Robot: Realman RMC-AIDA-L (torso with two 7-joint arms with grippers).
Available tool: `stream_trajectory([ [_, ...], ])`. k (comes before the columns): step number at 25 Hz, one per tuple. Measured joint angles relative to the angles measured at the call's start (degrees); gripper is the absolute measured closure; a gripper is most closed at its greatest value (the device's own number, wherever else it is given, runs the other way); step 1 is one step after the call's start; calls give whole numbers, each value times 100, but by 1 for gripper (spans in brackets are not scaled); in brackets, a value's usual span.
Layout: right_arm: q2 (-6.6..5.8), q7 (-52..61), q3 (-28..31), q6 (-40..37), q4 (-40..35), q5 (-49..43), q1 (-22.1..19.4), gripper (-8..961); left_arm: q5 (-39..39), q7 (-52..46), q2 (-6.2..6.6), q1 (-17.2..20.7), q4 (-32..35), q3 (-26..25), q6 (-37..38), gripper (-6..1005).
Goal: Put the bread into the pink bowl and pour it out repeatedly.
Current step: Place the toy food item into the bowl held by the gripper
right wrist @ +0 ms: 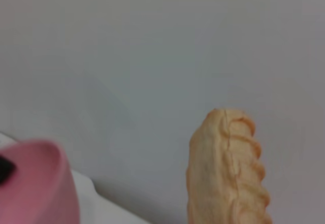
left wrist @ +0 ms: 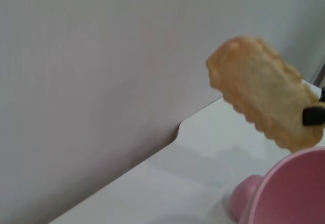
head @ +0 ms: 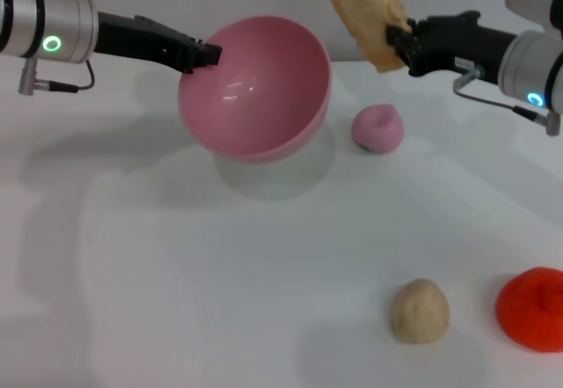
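The pink bowl (head: 264,89) hangs tilted above the table, its mouth turned up and slightly toward the left and nothing inside it. My left gripper (head: 209,55) is shut on its left rim. The bread (head: 365,10) is held high in the air, just up and right of the bowl's rim, with its pale underside showing. My right gripper (head: 398,43) is shut on the loaf's lower end. The left wrist view shows the bread (left wrist: 264,89) above the pink bowl's rim (left wrist: 292,188). In the right wrist view the ridged bread (right wrist: 228,170) stands beside the pink bowl's edge (right wrist: 43,183).
A small pink dome (head: 378,128) lies on the white table (head: 176,300) right of the bowl. Near the front right sit a round beige lump (head: 420,311) and a red-orange blob (head: 534,307). A grey wall (left wrist: 101,56) stands behind the table.
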Motion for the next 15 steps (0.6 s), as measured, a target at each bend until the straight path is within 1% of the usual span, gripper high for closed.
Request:
stream_trajectory([
  [8, 11, -41, -192, -68, -657, 66, -40, 822, 12, -1, -21, 79, -6, 37, -28, 957],
  [15, 15, -180, -333, -138, -1394, 84, -34, 824, 113, -38, -32, 106, -6, 31, -93, 957],
])
